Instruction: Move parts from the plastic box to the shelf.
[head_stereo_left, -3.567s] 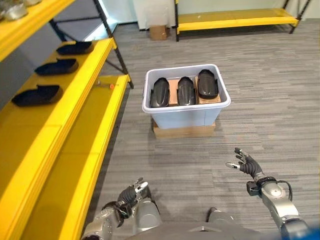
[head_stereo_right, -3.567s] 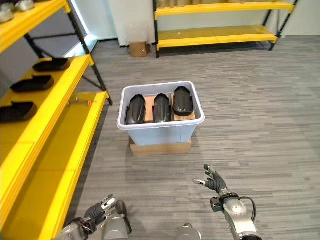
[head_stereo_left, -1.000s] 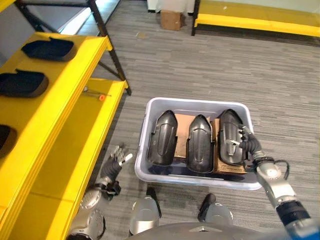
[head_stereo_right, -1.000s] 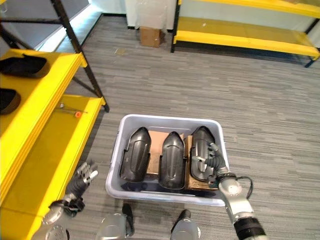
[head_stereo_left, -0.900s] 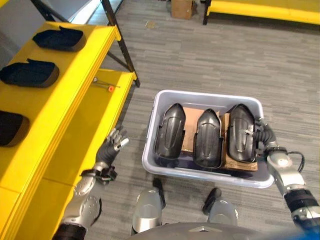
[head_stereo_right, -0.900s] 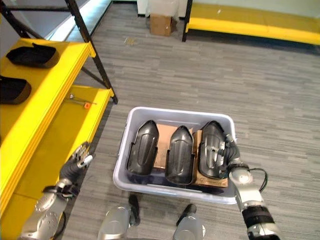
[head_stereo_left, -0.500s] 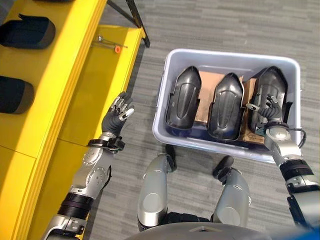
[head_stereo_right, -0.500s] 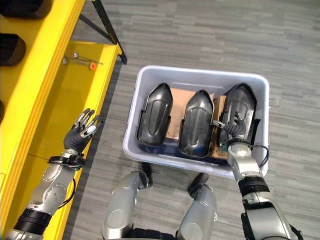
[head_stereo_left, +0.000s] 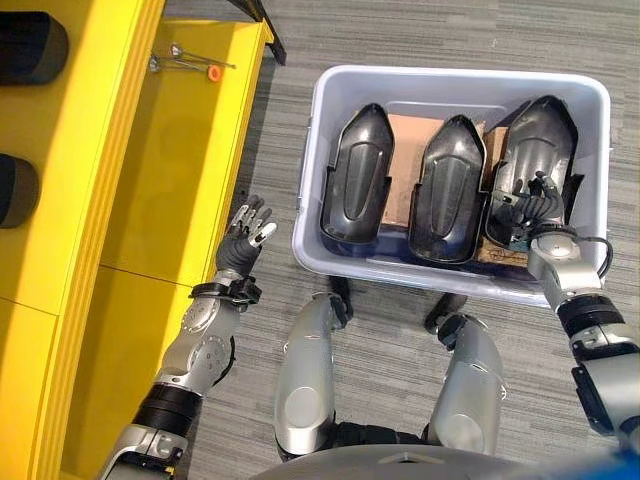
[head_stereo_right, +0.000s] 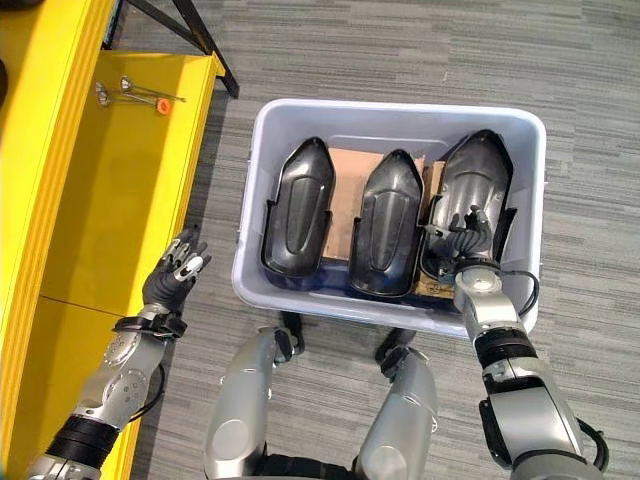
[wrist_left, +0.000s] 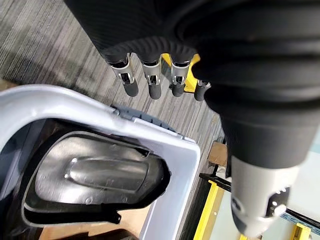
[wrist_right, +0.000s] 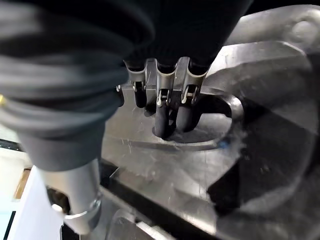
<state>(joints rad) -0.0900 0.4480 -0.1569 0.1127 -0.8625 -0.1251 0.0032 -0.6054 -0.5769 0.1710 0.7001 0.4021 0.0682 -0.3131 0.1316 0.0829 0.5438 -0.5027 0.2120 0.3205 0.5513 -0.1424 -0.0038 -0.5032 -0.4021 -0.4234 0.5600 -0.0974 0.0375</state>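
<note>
**Right hand on the rightmost part in the box**

Your yellow shelf (head_stereo_left: 150, 150) runs along 9 o'clock, lower board bare except small tools (head_stereo_left: 190, 62) at 11; two dark parts (head_stereo_left: 15, 190) sit on the upper board. Floor is grey striped carpet (head_stereo_right: 400, 50).

The plastic box (head_stereo_left: 330, 80) sits at 1 o'clock, holding three black parts upright in a row with cardboard (head_stereo_left: 410, 150) between them, likely to keep them apart and easy to grab.

Your right hand (head_stereo_right: 468, 235) is down on the rightmost part (head_stereo_left: 535, 150), fingers (wrist_right: 165, 120) spread open over its inner face; I judge it touching, but can't tell whether it grips yet.

Your left hand (head_stereo_left: 243, 243) hovers at 8 o'clock between shelf and box, fingers straight and loose, holding nothing, probably waiting to support.
</note>
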